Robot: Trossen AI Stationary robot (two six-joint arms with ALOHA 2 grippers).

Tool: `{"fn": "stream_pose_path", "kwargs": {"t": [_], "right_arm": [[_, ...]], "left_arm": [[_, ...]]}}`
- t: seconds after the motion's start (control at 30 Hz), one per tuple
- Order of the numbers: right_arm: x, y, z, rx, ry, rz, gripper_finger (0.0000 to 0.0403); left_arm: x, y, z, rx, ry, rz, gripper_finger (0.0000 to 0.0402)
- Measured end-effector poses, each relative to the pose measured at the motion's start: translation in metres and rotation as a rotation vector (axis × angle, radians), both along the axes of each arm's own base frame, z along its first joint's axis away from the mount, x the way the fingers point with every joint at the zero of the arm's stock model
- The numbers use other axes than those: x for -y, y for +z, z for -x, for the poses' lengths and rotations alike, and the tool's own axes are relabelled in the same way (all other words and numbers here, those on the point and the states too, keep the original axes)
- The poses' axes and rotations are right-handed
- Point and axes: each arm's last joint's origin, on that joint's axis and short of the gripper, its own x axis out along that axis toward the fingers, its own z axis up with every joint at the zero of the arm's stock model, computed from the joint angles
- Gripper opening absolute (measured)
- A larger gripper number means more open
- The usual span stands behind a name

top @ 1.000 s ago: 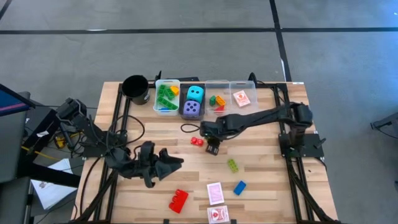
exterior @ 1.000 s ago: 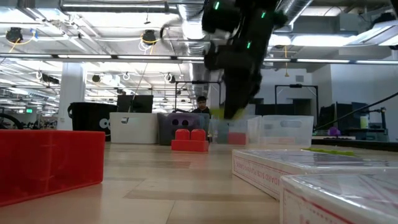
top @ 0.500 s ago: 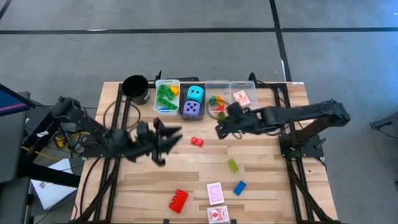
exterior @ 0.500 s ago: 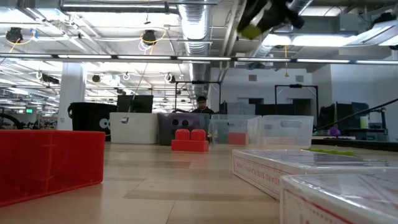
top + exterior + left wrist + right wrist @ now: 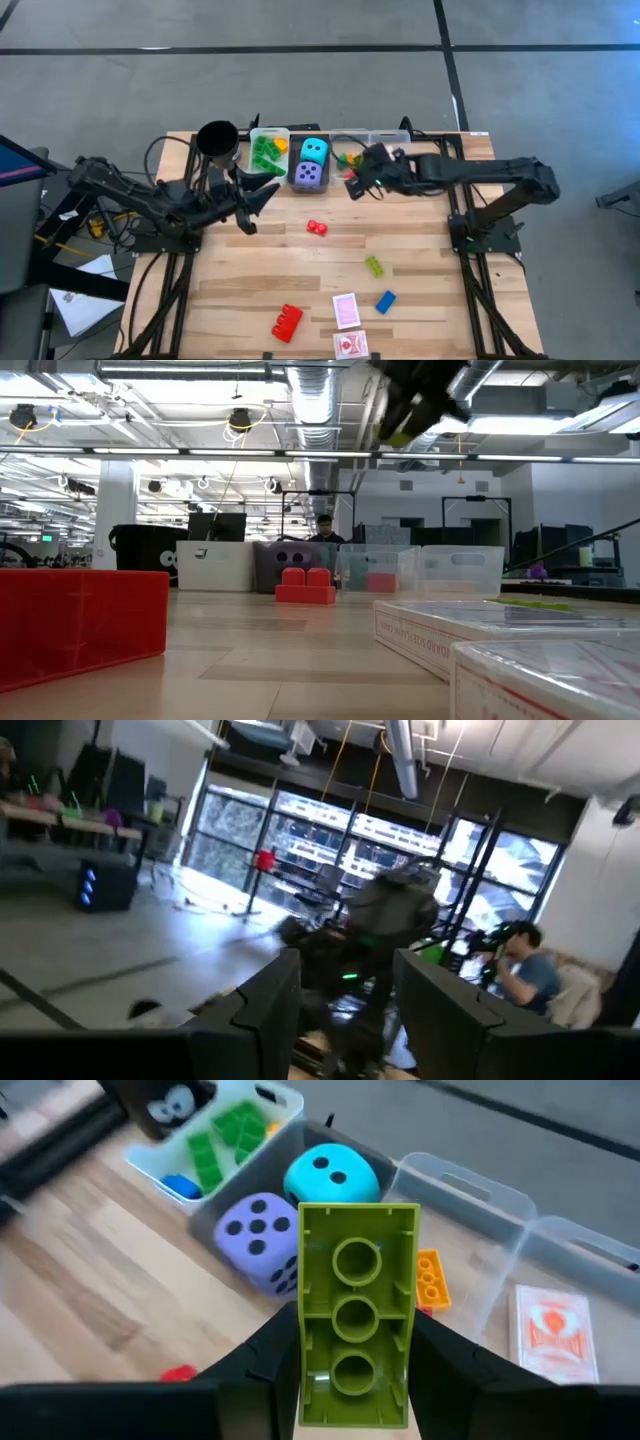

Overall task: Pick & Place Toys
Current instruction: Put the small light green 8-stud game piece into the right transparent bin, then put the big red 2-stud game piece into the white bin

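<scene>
My table [image 5: 240, 270] is pale wood planking, framed by dark rails. Along its top edge sit a black round cup [image 5: 217, 141] and a row of clear bins [image 5: 330, 158]. On the bare boards lie a small red brick [image 5: 316, 227] at centre, a green brick [image 5: 374, 265] lower right — then a blue brick [image 5: 385, 301], two red-white cards [image 5: 347, 311] and a bigger red brick [image 5: 287, 322] near the bottom edge.

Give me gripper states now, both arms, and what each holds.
Left gripper: fingers open, holding nothing, raised in front of the black cup.
Right gripper: shut on an olive-green brick, above the bins.
</scene>
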Motion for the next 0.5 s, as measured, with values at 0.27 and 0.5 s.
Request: {"fn": "stream_pose_path", "kwargs": {"t": [0.27,0.5], "right_arm": [[0.065,-0.047,-0.033,-0.108,0.057,-0.106,0.0133],[0.097,-0.091,-0.035,-0.229,0.020,-0.338,0.0236]], "left_arm": [[0.001,-0.004,-0.002,0.015,-0.031,0.103,0.0154],[0.002,-0.008,-0.007,0.004,-0.028,0.116,0.0154]]}}
